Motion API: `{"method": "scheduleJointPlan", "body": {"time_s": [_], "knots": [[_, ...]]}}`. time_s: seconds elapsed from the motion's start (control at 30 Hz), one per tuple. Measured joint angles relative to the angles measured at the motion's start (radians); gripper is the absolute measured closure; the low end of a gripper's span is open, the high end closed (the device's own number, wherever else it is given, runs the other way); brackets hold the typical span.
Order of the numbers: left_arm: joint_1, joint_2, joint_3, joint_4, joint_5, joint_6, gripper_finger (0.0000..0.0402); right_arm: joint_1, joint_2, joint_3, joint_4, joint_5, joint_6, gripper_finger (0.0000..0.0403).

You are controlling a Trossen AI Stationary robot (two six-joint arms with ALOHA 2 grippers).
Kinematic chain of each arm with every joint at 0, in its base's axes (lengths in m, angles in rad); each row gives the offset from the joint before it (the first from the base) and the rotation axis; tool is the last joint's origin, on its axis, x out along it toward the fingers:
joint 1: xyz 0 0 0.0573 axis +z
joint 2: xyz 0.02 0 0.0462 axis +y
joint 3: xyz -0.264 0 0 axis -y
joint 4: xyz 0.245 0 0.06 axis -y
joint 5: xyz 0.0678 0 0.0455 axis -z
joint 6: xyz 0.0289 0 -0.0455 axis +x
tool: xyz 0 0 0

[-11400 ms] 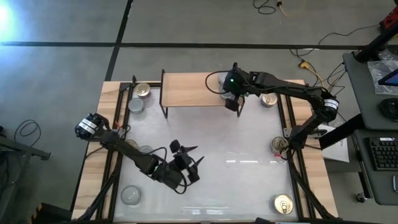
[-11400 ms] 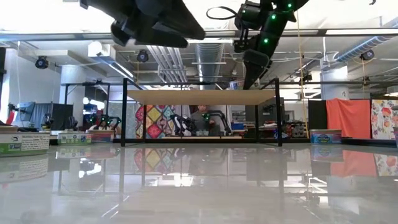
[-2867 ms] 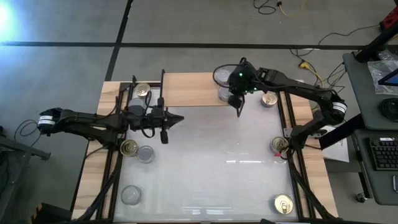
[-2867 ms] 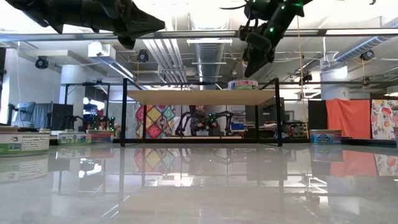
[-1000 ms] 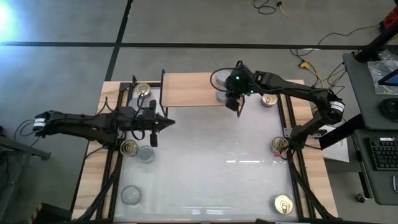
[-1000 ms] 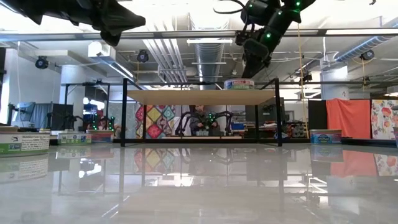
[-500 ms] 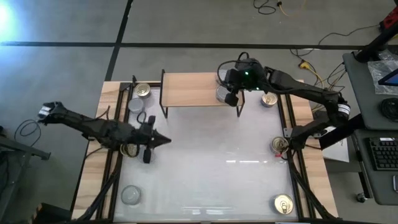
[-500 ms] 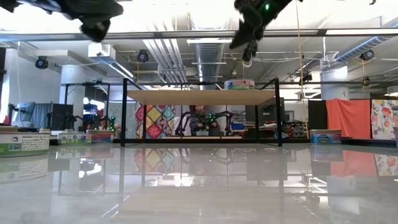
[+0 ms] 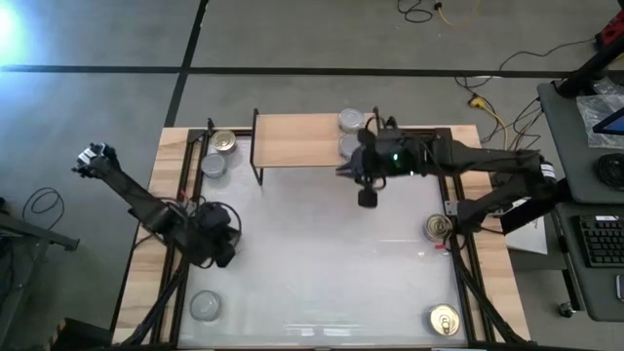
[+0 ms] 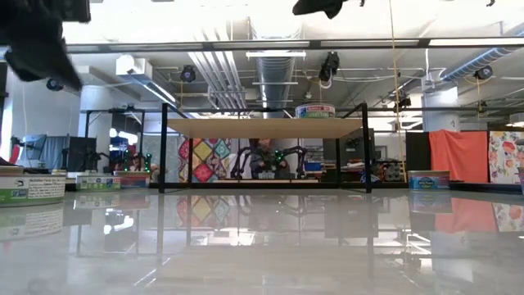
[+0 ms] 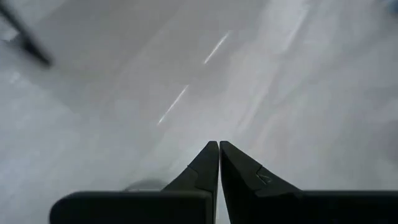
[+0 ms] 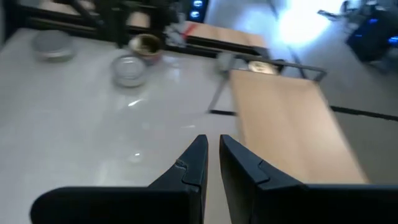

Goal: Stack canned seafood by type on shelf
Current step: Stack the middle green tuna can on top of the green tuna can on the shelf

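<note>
The shelf [image 9: 297,139] stands at the table's far side, and two silver-lidded tins [image 9: 351,120] [image 9: 349,144] rest on its right end; in the low view they show as one tin [image 10: 316,111] on the board [image 10: 266,127]. My right gripper [image 9: 368,196] [image 12: 212,138] hangs shut and empty over the white table just near of that end. My left gripper [image 9: 222,251] [image 11: 219,144] is shut and empty, pointing steeply down over the table's left side.
Loose tins stand around the table: gold [image 9: 223,142] and silver [image 9: 214,165] at the far left, silver [image 9: 206,305] at the near left, gold [image 9: 438,228] at the right edge, gold [image 9: 444,319] at the near right. The right wrist view shows silver [image 12: 129,70] and gold [image 12: 146,45] tins.
My right gripper has drawn back from the shelf's right end toward the near edge and risen; both silver tins stay on the shelf. My left gripper has swung toward the table's left side, sunk a little and tipped from level to pointing down, rolling as it went.
</note>
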Motion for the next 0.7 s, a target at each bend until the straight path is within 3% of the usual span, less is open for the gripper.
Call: {"method": "scheduleJointPlan", "body": {"time_s": [0.33, 0.57, 0.7], "knots": [[0.077, 0.173, -0.014, -0.161, 0.174, -0.204, 0.0402, 0.139, 0.024, -0.068, -0.004, 0.02, 0.111, 0.0369], [0.235, 0.246, -0.02, -0.185, 0.332, -0.086, 0.0402, 0.27, 0.024, -0.183, 0.008, 0.168, 0.264, 0.037], [0.247, 0.298, -0.009, -0.161, 0.372, 0.005, 0.0402, 0.357, 0.024, -0.248, 0.041, 0.257, 0.366, 0.037]]}}
